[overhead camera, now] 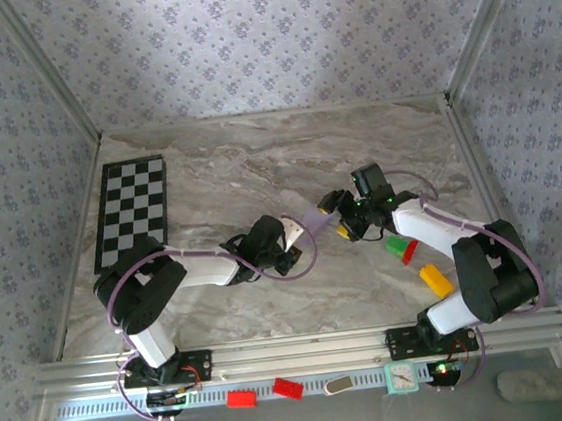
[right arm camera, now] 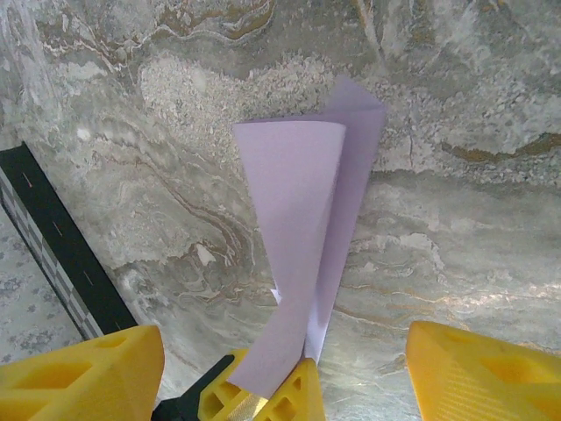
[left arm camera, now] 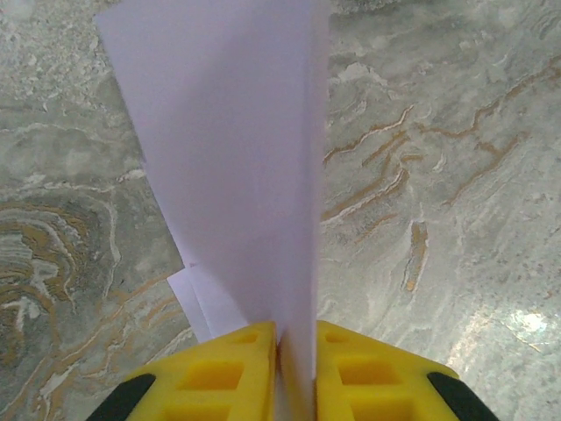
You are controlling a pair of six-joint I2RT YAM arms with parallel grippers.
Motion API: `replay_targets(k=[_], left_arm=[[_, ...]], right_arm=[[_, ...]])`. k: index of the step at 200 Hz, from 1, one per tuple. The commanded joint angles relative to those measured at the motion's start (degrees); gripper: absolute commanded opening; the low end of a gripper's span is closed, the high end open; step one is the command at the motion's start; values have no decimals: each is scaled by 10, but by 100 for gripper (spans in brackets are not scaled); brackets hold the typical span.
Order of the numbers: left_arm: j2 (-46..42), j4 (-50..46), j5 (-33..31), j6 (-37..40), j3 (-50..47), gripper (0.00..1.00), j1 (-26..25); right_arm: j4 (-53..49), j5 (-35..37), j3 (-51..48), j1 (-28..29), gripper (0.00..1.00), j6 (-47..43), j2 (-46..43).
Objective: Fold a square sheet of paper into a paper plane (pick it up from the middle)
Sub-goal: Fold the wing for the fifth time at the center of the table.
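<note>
Left gripper (overhead camera: pixel 285 250): it is clamping the paper (overhead camera: pixel 301 230); in the left wrist view its yellow fingers (left arm camera: pixel 219 373) are pressing together on the paper's (left arm camera: pixel 237 158) near end, with only the sheet between them.
Right gripper (overhead camera: pixel 335 217): its jaws are standing wide apart and gripping nothing; in the right wrist view the yellow fingers (right arm camera: pixel 88 377) are sitting far out to either side of the paper (right arm camera: pixel 302 219).
Where the paper is: it is hanging between the two grippers over the middle of the marble table (overhead camera: pixel 216 167), right of the checkerboard (overhead camera: pixel 132 211) and left of the coloured blocks (overhead camera: pixel 406 250).
Shape: it is showing as a folded lilac piece, narrow at the clamp and widening away from it, with one straight folded edge.
Long axis: from above it is running diagonally, from the left gripper up and to the right toward the right gripper.
Pointing: the broad end is facing away from the left gripper (right arm camera: pixel 263 399).
Contact with table: the paper seems to be lifting clear of the surface, though the overhead view is too small to be sure.
</note>
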Motion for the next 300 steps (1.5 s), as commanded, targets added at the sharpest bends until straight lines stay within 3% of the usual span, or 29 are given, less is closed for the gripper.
replay_targets(k=[1, 51, 156, 216, 251, 300], left_arm=[[7, 13, 15, -10, -7, 17, 2], [1, -1, 7, 11, 3, 18, 0], [0, -18, -29, 42, 12, 20, -12], [-9, -18, -54, 57, 9, 23, -21], [-16, -17, -58, 59, 2, 27, -24], [-42, -7, -20, 43, -13, 34, -23]], right_arm=[[-23, 3, -4, -3, 75, -21, -4], [-50, -61, 37, 4, 74, -18, 64], [-70, -102, 87, 38, 70, 9, 154], [-70, -104, 84, 43, 49, 23, 153], [-68, -104, 79, 41, 31, 31, 144], [-56, -107, 72, 39, 7, 41, 140]])
